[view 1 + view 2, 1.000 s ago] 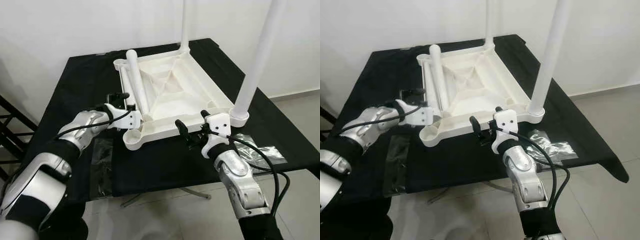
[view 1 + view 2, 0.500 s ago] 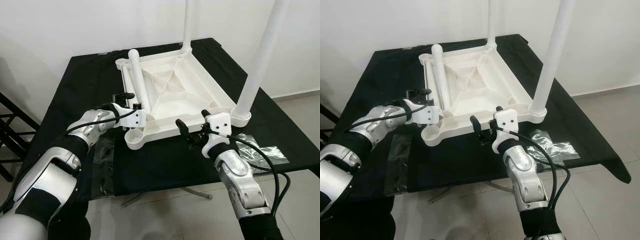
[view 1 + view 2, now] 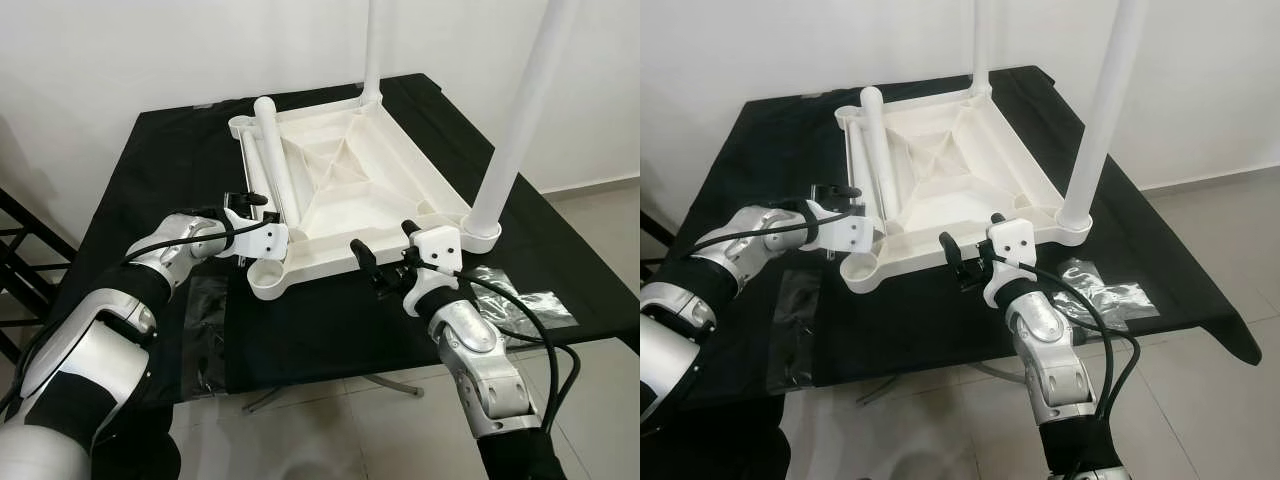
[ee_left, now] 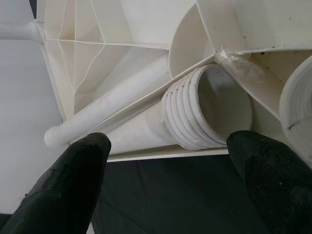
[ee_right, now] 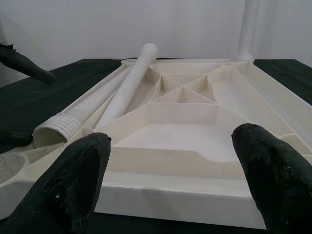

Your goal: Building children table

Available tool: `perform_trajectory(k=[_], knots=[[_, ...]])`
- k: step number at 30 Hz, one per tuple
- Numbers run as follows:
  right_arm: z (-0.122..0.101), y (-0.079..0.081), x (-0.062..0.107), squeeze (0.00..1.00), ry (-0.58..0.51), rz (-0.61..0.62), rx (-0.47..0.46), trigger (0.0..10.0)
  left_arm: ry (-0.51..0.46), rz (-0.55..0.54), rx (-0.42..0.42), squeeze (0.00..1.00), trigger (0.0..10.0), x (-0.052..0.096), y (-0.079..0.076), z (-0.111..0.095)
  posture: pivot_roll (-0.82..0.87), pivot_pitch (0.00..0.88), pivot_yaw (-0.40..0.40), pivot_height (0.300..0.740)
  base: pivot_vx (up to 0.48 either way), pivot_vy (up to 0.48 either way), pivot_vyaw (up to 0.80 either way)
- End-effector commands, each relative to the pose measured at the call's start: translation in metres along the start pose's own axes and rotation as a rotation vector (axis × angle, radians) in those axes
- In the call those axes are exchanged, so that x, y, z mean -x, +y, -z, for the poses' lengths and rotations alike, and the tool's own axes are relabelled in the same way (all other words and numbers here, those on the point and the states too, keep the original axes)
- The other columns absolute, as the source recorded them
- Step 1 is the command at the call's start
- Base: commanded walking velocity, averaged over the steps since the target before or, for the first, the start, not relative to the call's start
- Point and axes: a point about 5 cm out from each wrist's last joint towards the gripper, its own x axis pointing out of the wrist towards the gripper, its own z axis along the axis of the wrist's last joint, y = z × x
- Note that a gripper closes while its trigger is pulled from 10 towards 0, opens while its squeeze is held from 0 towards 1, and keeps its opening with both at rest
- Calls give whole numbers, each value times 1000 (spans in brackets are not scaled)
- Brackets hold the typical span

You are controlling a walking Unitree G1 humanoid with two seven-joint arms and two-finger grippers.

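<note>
White plastic tabletop lies upside down, ribbed underside up, on a black table. Two legs already stand upright in its right-hand sockets: far leg at the back corner, near leg at the front right corner. Two loose legs lie inside the tray along its left edge; the upper loose leg is propped at an angle w/ its rounded tip toward the back, the lower loose leg shows its threaded open end in the left wrist view, just by the empty front-left socket.

Left gripper sits at the tabletop's left rim, right at that threaded end, fingers spread wide, nothing between them. Right gripper hovers just off the front edge, approx. mid-rim to the near leg, fingers also wide apart, holding nothing.

Clear plastic wrappers lie on the table: one front left, another front right.
</note>
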Motion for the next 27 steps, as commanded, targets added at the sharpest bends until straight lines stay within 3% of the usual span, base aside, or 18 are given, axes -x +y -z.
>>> perform_trajectory(k=[1,17,27], knots=[[1,3,2,0,-4,-7,-5,10000,7,13,0,0,10000,3,1,4,-50,83,73,740,0,0,0],[1,4,3,0,0,-9,-7,10000,-29,-53,76,0,10000,-11,0,-15,-49,86,72,740,0,0,0],[1,5,3,0,-2,-7,-10,10000,69,-100,-5,0,10000,-14,3,-10,-52,91,78,740,0,0,0]])
